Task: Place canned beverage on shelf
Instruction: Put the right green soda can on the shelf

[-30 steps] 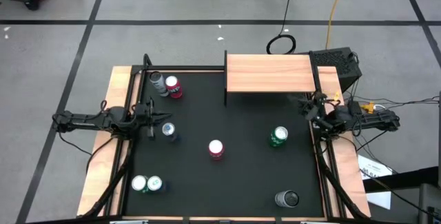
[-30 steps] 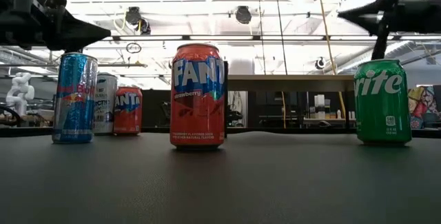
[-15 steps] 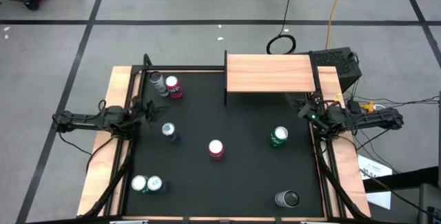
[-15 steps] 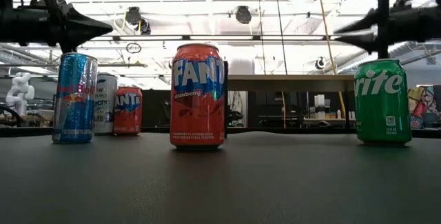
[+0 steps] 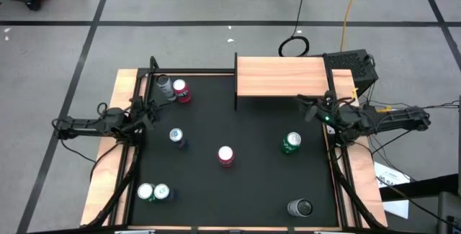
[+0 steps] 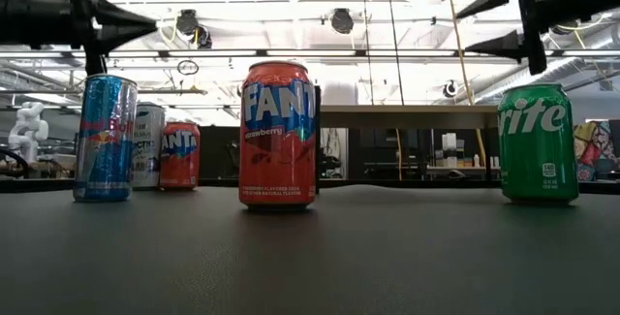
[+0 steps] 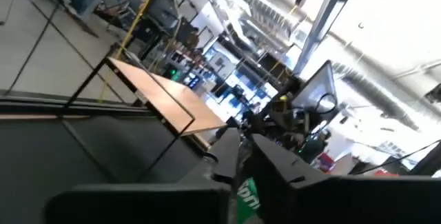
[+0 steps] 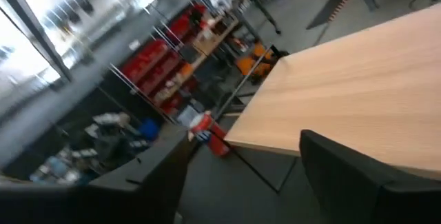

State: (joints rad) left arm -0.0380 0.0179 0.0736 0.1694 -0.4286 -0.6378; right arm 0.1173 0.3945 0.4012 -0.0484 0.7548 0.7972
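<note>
The shelf [image 5: 281, 75], a light wooden board on thin black posts, stands at the black mat's far edge; it also shows in the right wrist view [image 8: 344, 93]. A green Sprite can [image 5: 291, 142] stands upright right of centre, a red Fanta can [image 5: 225, 155] at the centre, and a blue can [image 5: 176, 136] to the left. My right gripper [image 5: 306, 106] is open and empty in the air, near the shelf's near right corner and beyond the Sprite can [image 6: 538, 141]. My left gripper [image 5: 148, 110] is shut and empty at the left edge, above the blue can [image 6: 105, 136].
A grey can [image 5: 164, 86] and a second red can [image 5: 181, 91] stand at the far left. Two cans [image 5: 153, 191] stand at the near left. A grey can [image 5: 300, 207] lies at the near right. Wooden rails and black frame bars edge the mat.
My right gripper has risen, gone toward the table's far edge and the shelf's near right corner, and opened. My left gripper has drawn back toward the table's left and far edges. The cans have stayed where they were.
</note>
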